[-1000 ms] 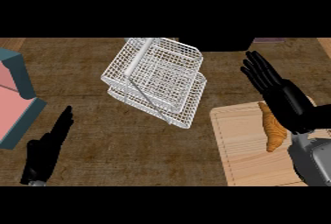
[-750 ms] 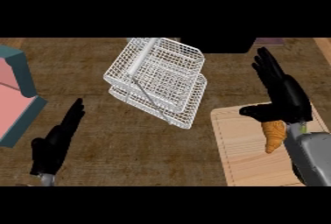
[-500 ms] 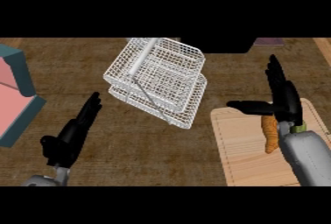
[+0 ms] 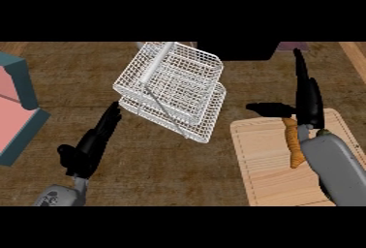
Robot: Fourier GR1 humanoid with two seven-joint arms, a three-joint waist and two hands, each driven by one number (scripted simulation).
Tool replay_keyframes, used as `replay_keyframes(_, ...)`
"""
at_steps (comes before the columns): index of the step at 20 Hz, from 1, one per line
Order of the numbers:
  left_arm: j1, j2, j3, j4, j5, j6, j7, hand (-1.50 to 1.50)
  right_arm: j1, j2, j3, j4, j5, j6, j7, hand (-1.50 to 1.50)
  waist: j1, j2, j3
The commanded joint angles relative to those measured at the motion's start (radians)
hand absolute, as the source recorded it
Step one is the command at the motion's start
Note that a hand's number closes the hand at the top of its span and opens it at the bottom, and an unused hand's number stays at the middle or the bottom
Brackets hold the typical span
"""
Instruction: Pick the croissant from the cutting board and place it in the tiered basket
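A dark wooden counter [image 4: 143,174] holds a white wire tiered basket [image 4: 172,87] at centre, tilted, its trays open to receive food. At right lies a pale cutting board [image 4: 271,164] with the croissant [image 4: 292,140] on it. The right hand [image 4: 307,99] poises edge-on just beside the croissant, fingers straight, thumb spread, seemingly ready to grasp. The left hand [image 4: 93,143] rests open, lower left.

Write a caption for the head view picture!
Right hand hovers open over croissant on cutting board.
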State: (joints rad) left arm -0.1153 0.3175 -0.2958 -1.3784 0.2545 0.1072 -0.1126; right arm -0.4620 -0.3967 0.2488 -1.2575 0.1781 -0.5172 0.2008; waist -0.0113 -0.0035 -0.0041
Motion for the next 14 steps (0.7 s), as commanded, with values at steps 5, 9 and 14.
replay_keyframes(5, 0.006, 0.0, -0.005, 0.013, -0.01, -0.007, -0.007, 0.0, -0.074, -0.264, 0.218, 0.007, 0.24, 0.336, 0.444, -1.5, -0.004, -0.017, -0.012)
replay_keyframes(9, 0.015, -0.014, -0.009, 0.015, -0.013, 0.004, -0.006, 0.0, -0.124, -0.319, 0.313, -0.051, 0.242, 0.605, 0.635, -1.5, 0.0, -0.019, -0.008)
replay_keyframes(14, 0.014, -0.003, -0.001, 0.005, -0.011, -0.016, -0.011, 0.0, -0.216, -0.235, 0.349, -0.244, 0.153, 0.847, 0.979, -1.5, -0.003, -0.013, -0.001)
